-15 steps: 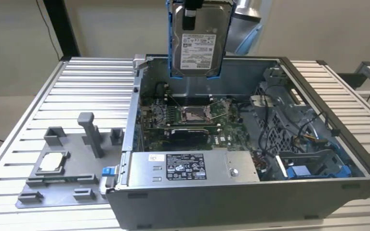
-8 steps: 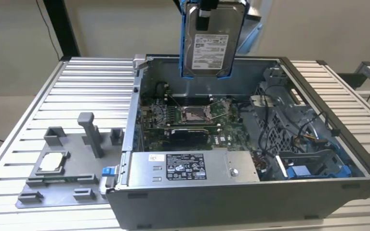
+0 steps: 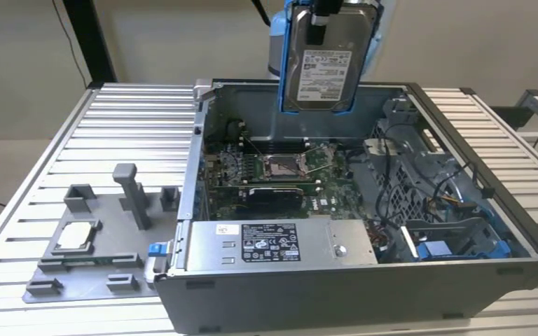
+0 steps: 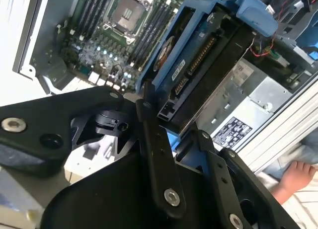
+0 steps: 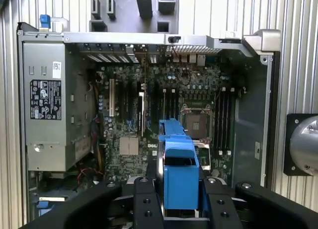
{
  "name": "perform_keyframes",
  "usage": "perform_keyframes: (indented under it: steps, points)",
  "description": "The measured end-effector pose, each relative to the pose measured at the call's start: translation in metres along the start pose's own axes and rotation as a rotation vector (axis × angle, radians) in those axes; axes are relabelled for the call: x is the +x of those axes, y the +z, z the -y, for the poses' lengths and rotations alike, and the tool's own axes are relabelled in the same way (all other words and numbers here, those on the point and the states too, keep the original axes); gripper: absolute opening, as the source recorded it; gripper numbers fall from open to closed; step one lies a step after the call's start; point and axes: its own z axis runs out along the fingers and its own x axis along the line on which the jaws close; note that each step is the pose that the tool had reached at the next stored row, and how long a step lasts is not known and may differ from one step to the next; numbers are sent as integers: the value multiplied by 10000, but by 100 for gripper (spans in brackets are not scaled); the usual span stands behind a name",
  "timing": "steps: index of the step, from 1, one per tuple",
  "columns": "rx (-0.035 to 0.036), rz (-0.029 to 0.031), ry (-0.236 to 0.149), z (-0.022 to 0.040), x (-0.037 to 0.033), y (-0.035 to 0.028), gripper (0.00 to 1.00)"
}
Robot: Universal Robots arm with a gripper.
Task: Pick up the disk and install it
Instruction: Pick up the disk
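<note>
In the exterior view, the open computer case (image 3: 344, 294) lies on the slatted table (image 3: 129, 119) with its motherboard (image 3: 279, 175) facing up. A grey power supply (image 3: 269, 241) runs along the near wall. Loose cables (image 3: 419, 175) crowd the side toward the exterior view's right, beside a blue drive bay (image 3: 447, 248). A grey fixture tray (image 3: 110, 245) (a small square chip (image 3: 75, 234) rests on it) sits just beside the case on the exterior view's left. The disk (image 3: 321, 70) hangs upright above the case's far wall, white label outward and blue frame along its edges, pinched at the top by the gripper (image 3: 321, 17).

In the second wrist view, black fingers (image 4: 156, 154) clamp the disk (image 4: 198, 65) by its blue frame. Its connector edge shows, and the motherboard (image 4: 99, 35) lies beyond.

In the first wrist view, the gripper (image 5: 179, 189) holds the disk (image 5: 179, 169) edge-on over the motherboard (image 5: 149, 105), near the processor socket (image 5: 196, 124). The power supply (image 5: 49, 110) lines one wall of the case (image 5: 149, 38).
</note>
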Motion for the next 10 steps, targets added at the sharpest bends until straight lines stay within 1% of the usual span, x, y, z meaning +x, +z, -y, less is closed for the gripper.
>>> perform_keyframes:
  steps: [5,10]
  points:
    - [0,-1,1,142,1,-3,0]
    - [0,1,1,270,3,-6,0]
